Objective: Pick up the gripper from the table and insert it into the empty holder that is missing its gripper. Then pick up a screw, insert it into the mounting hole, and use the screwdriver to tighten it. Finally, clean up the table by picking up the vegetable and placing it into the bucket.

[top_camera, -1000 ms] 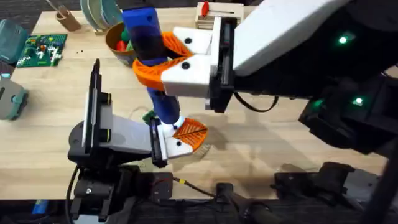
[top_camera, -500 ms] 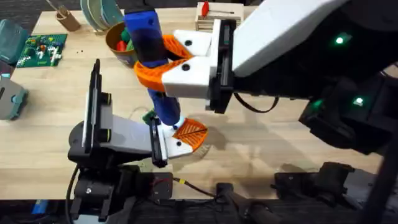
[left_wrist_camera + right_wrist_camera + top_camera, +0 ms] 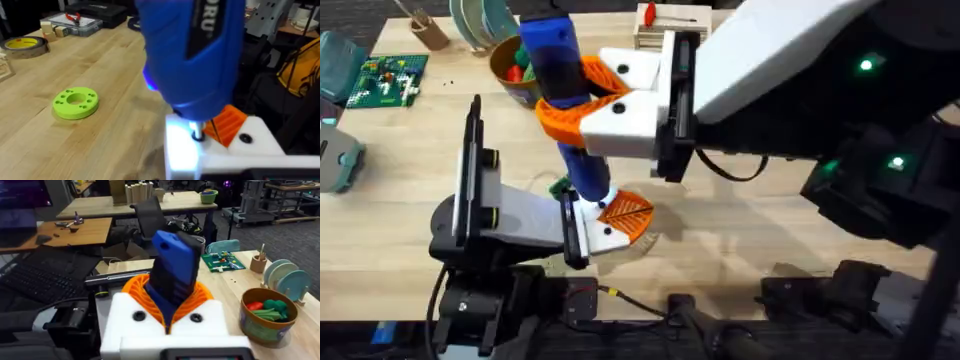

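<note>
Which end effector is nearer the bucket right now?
Right. The right end effector, clamped on the screwdriver, sits beside the bucket. The left end effector is at the table's near edge, farther off.

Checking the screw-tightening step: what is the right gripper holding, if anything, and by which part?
The right gripper clamps the blue screwdriver around the middle of its body, upright, bit down at the holder.

Pale letters are running along the dark strip on the blue screwdriver body, and what I'm making out looks like "RU", though they are cut off and blurred. Nothing else is reading clearly from here.
</note>
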